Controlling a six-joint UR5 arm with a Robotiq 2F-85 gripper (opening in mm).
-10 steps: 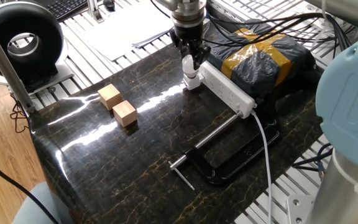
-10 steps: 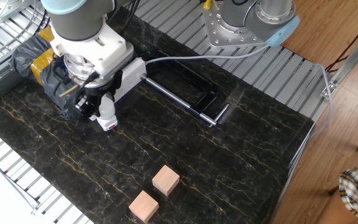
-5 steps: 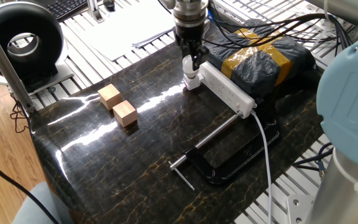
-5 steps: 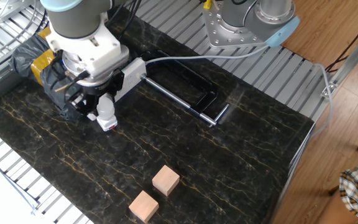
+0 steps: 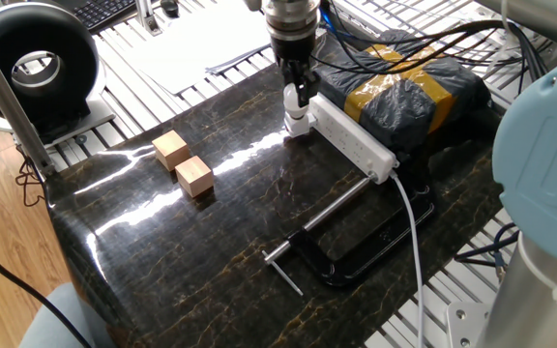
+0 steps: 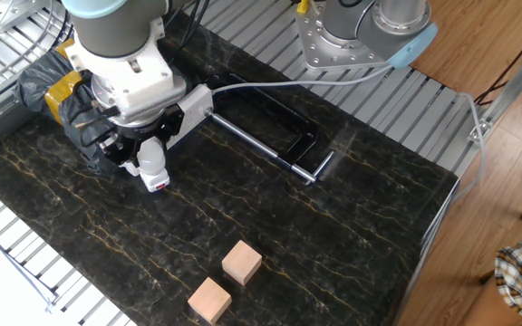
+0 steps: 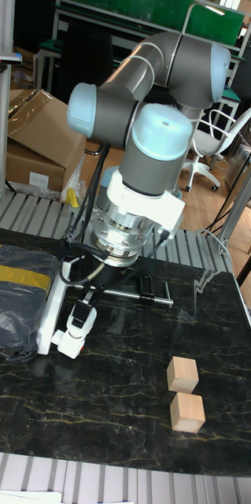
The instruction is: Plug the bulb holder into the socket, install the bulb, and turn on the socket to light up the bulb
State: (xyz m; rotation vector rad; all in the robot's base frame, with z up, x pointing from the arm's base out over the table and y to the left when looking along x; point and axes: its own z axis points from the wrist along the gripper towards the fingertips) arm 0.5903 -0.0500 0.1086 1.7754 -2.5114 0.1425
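Marble tabletop (image 5: 211,242), bulb (image 6: 152,156) in bulb holder (image 6: 158,182)

Gripper (image 5: 299,94) closed around the bulb (image 5: 294,98) above the bulb holder (image 5: 298,126), at the end of the socket (image 5: 353,142).

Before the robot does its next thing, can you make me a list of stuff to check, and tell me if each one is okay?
1. Bulb stands upright over the bulb holder: ok.
2. Bulb holder sits at the end of the socket: ok; whether it is fully plugged in, cannot tell.
3. Tool is closed around the bulb: ok.
4. Bulb is screwed all the way in: cannot tell.
5. Bulb is lit: not ok, no glow shows.
6. Two wooden blocks and the black clamp lie well away from the tool: ok.
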